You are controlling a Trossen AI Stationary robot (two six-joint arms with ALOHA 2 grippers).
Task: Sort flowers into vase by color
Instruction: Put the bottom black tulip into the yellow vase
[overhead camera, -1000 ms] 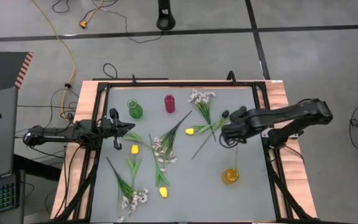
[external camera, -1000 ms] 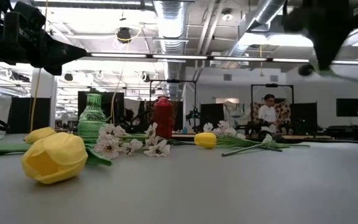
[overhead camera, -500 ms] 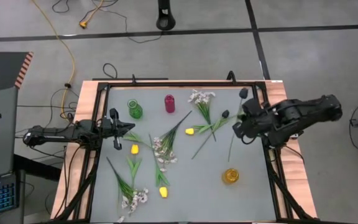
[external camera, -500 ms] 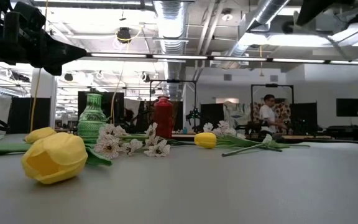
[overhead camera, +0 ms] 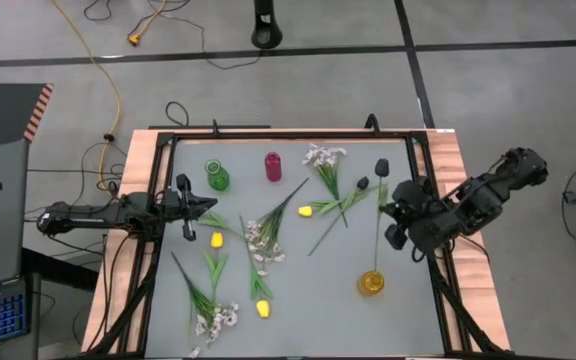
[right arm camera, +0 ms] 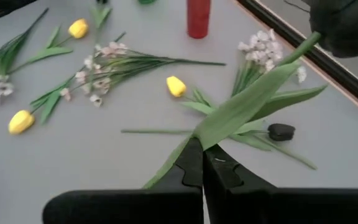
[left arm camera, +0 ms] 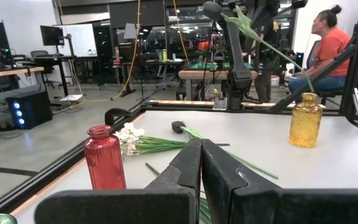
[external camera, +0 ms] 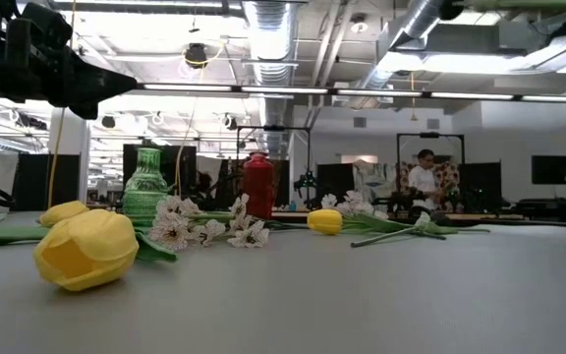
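My right gripper (overhead camera: 384,212) hangs over the table's right part, shut on a dark tulip (overhead camera: 381,166). The tulip's stem runs toward the amber vase (overhead camera: 371,283). A second dark tulip (overhead camera: 363,184) lies flat on the table, as do the yellow tulips (overhead camera: 305,211) (overhead camera: 216,240) (overhead camera: 263,308) and the white sprays (overhead camera: 323,155) (overhead camera: 263,242) (overhead camera: 214,320). A green vase (overhead camera: 217,176) and a red vase (overhead camera: 273,166) stand at the far side. My left gripper (overhead camera: 211,205) waits shut at the left edge, holding nothing. My right gripper pinches the dark tulip's green stem (right arm camera: 207,138) between its two shut fingers, about midway along, where a long leaf (right arm camera: 247,102) joins. The fingers slant down from the table's right side and lie across the stem. The flower is lifted clear, its dark head (right arm camera: 347,25) toward the far edge.
A black frame (overhead camera: 288,137) borders the grey table. Bare table lies around the amber vase at the near right. A person (left arm camera: 328,46) sits beyond the table's right side, and another person (external camera: 425,177) shows far behind the table.
My right gripper has risen, turned and drawn back toward the table's right edge, staying shut on the dark tulip. The tulip has swung with it. Its head now points to the far edge and its stem end has come close to the amber vase.
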